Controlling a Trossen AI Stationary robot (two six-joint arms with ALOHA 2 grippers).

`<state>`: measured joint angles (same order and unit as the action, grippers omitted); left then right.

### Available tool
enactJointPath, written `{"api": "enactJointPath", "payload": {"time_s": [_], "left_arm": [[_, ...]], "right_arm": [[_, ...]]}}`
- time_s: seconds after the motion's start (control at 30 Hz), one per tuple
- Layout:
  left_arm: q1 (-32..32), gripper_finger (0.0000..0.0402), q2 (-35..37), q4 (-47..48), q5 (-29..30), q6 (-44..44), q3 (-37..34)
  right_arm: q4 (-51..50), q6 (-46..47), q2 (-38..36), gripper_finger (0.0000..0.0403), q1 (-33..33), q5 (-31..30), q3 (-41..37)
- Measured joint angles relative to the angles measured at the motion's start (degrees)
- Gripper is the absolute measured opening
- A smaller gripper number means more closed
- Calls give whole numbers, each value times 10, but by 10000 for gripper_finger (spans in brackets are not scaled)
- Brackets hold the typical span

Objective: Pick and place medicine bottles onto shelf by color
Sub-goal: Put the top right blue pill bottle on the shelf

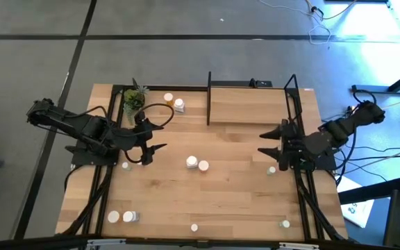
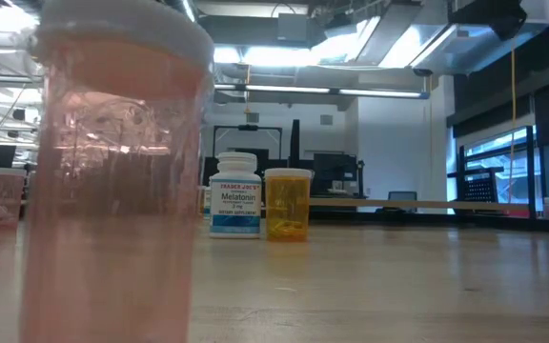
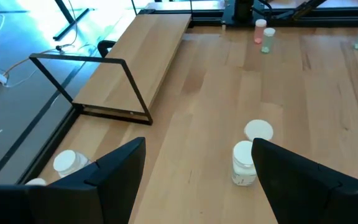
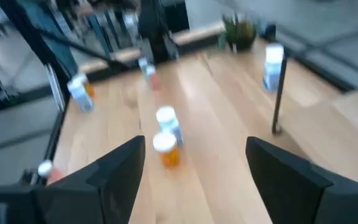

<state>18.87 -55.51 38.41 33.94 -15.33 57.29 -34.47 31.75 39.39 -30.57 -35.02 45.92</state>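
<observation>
Spanning the table's (image 1: 242, 201) far edge, the shelf (image 1: 248, 104) stands bare while medicine bottles (image 1: 197, 164) dot mid-table between the left gripper (image 1: 157, 136) and right gripper (image 1: 269, 142), both hovering open and empty.

Between my left gripper (image 1: 151, 142) and right gripper (image 1: 270, 142), both spread open, bare table (image 1: 235, 187) leaves a wide lane, broken only by two bottles (image 1: 197, 164) standing mid-table. The shelf (image 1: 248, 104) board lies clear at the far side, though its black posts (image 1: 208, 97) fence the ends. A potted plant (image 1: 133, 100) crowds the far-left corner.
</observation>
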Motion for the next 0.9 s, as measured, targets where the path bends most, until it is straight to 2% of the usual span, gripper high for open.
{"api": "enactJointPath", "payload": {"time_s": [0.13,0.37,0.67,0.9], "left_arm": [[0,289,0,0,0,0,0],[0,289,0,0,0,25,0],[0,289,0,0,0,40,0],[0,289,0,0,0,71,0]], "right_arm": [[-121,53,64,281,0,45,72],[-261,122,174,280,0,176,160],[-299,112,268,280,0,309,165],[-363,79,320,280,10,322,164]]}}
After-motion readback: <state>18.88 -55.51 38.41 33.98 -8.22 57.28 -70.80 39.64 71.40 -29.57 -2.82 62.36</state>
